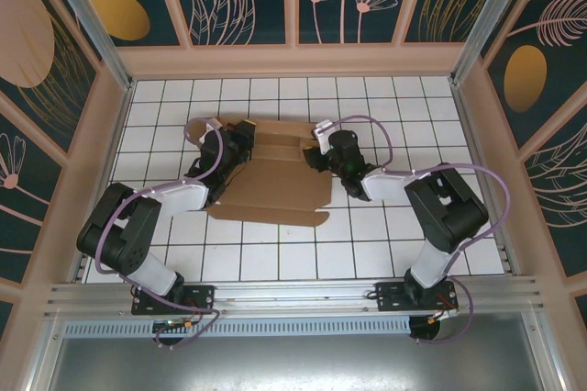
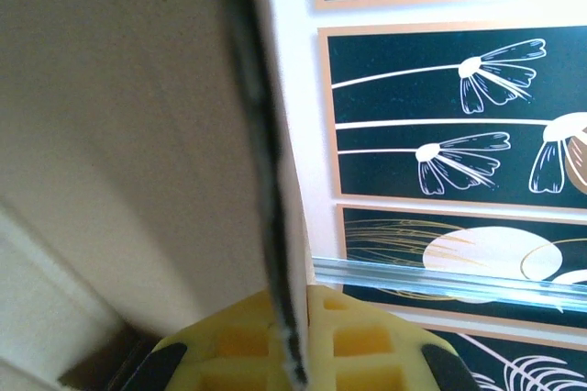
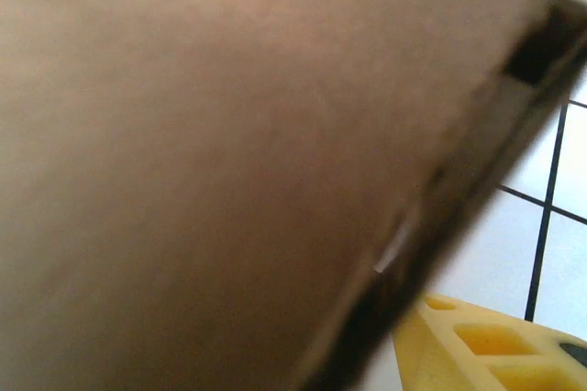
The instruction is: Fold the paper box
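Note:
The paper box (image 1: 275,187) is a brown cardboard sheet with flaps, lying partly folded on the white tiled table. My left gripper (image 1: 240,141) is at its far left corner, and a raised flap (image 2: 119,134) stands edge-on between the yellow pads (image 2: 229,340), which are shut on it. Over at the far right corner sits my right gripper (image 1: 319,145). In the right wrist view the cardboard (image 3: 229,161) lies blurred and close across the jaws, with one yellow finger (image 3: 477,340) showing beneath its edge and the other hidden.
The white tiled table (image 1: 385,106) has bare tiles to the far side and to the right of the box. Pink-framed patterned walls enclose it on three sides. An aluminium rail (image 1: 293,295) runs along the near edge by the arm bases.

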Action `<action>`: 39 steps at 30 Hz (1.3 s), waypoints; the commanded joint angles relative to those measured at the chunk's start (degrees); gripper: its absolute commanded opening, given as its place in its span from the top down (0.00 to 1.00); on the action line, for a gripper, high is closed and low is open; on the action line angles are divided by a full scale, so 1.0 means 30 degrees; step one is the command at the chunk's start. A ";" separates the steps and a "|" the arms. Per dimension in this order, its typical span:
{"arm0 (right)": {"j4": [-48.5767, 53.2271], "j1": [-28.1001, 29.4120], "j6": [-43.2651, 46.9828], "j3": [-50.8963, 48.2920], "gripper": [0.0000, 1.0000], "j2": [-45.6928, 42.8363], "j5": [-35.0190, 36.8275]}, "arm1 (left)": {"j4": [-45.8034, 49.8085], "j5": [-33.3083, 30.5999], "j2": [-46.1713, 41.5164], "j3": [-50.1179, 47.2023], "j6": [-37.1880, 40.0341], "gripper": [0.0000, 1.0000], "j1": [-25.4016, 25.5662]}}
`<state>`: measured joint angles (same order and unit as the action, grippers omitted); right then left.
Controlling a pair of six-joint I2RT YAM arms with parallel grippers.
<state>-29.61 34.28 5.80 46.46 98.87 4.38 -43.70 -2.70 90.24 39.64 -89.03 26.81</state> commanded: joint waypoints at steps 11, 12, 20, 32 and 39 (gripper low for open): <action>-0.0801 -0.0578 -0.0111 0.2383 0.56 0.2527 0.1733 | 0.2069 0.1866 0.0197 0.0696 -0.1171 1.00 0.0351; -0.0932 -0.0685 -0.0140 0.2453 0.61 0.2560 0.1733 | 0.2407 0.1869 0.0243 0.0845 -0.1241 1.00 0.0340; -0.0916 -0.0823 0.0542 0.2631 0.80 0.2417 0.1528 | 0.4157 0.1350 0.0067 0.1883 -0.1604 1.00 0.0351; 0.2650 -0.0483 0.2845 0.2370 0.77 0.0596 0.0048 | 0.6473 0.1083 -0.0945 0.3035 -0.2168 0.86 0.0337; 0.4998 -0.0829 0.3388 0.2514 0.77 -0.0753 -0.1796 | 0.7188 0.1218 -0.1419 0.3104 -0.1691 0.57 0.0381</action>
<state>-18.11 32.10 13.76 53.21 99.59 3.97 -24.10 -1.28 87.22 47.48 -95.18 27.46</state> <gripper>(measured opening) 0.233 0.408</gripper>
